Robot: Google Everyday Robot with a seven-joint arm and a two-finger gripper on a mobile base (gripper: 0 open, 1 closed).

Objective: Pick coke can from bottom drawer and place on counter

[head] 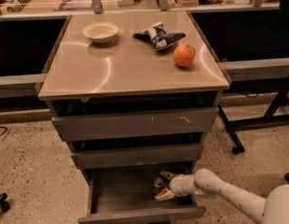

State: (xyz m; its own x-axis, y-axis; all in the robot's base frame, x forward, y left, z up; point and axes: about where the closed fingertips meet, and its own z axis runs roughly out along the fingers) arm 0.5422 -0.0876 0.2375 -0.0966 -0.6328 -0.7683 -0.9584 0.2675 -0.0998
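Observation:
The bottom drawer [144, 214] stands pulled open below the two shut grey drawers. The coke can [158, 185], small and dark red with a silver top, stands upright near the drawer's right side. My gripper [158, 186] reaches into the drawer from the right on the white arm. Its two tan fingers [165, 196] are spread, one behind the can and one in front of it, so the can sits between them. The beige counter [116, 69] tops the cabinet.
On the counter are a white bowl [100, 31] at the back left, a crumpled blue and white bag [158, 35] at the back and an orange [184, 55] at the right. A black table leg [230, 134] stands right of the cabinet.

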